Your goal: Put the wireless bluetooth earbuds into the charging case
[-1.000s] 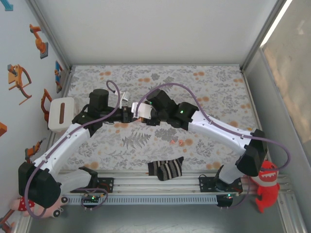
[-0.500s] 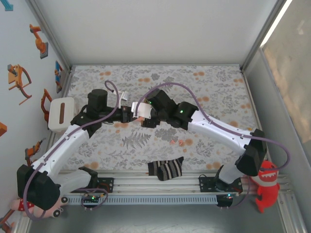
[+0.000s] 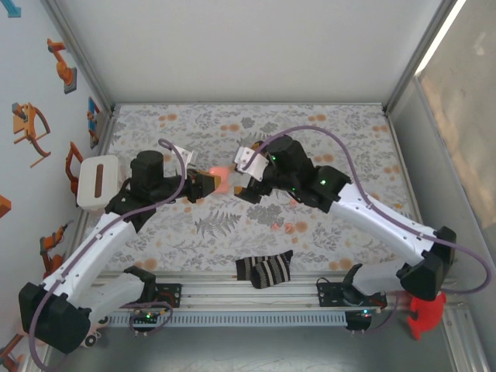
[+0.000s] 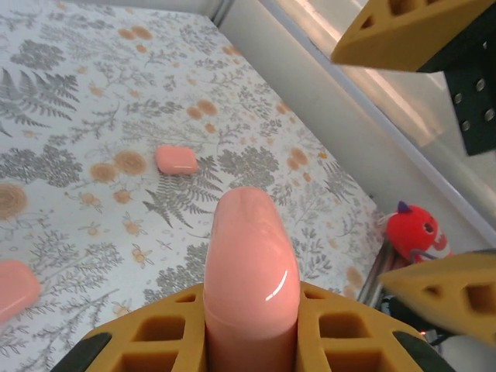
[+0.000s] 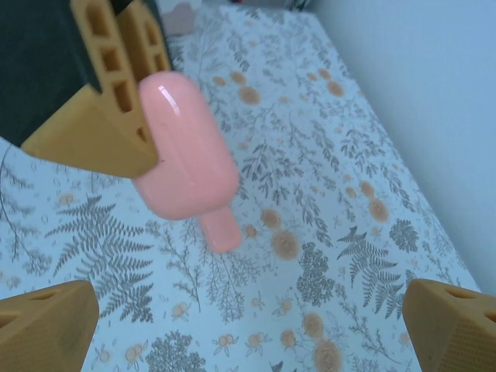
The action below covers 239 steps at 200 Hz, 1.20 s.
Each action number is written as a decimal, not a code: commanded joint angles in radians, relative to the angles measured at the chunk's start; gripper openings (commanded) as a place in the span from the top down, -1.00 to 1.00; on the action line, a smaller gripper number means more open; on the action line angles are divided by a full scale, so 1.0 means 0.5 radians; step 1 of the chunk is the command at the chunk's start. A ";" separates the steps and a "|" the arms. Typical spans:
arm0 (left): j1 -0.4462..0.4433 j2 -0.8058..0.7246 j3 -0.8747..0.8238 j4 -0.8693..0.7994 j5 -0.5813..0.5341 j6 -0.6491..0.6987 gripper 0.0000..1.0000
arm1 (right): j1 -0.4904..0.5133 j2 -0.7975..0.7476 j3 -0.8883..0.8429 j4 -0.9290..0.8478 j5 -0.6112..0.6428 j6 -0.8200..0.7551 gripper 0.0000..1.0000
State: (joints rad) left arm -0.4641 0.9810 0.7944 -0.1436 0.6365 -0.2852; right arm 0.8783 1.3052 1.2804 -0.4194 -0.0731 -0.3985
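My left gripper is shut on a salmon-pink charging case, which is lifted above the floral cloth and sticks out past the orange fingers. My right gripper faces it with its jaws wide open, nothing between them. In the right wrist view the held case hangs just ahead of the open jaws. Two tiny coral-red earbuds lie on the cloth near the front, below the right arm.
More pink cases lie on the cloth. A white slotted box stands at the left wall. A striped sock rests on the front rail, and a red toy sits at the front right.
The right gripper has opened off the pink case and pulled back to the right. The left gripper keeps the case and has shifted slightly left.
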 commanded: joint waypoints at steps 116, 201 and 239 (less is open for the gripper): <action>0.324 -0.007 -0.720 1.961 0.263 0.092 1.00 | -0.563 -0.350 -0.459 0.719 -0.867 0.893 -0.98; 0.152 0.147 -0.487 1.656 0.458 0.623 1.00 | -0.687 -0.429 -0.504 0.725 -1.029 0.907 -0.95; 0.089 0.148 -0.518 1.680 0.444 0.799 1.00 | -0.692 -0.475 -0.543 0.729 -1.127 0.812 -0.93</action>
State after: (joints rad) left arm -0.4137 1.0615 0.5297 0.7109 0.8314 0.0124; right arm 0.5377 1.0924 1.0237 -0.0841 -0.5747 0.0486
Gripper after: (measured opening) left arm 0.236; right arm 0.972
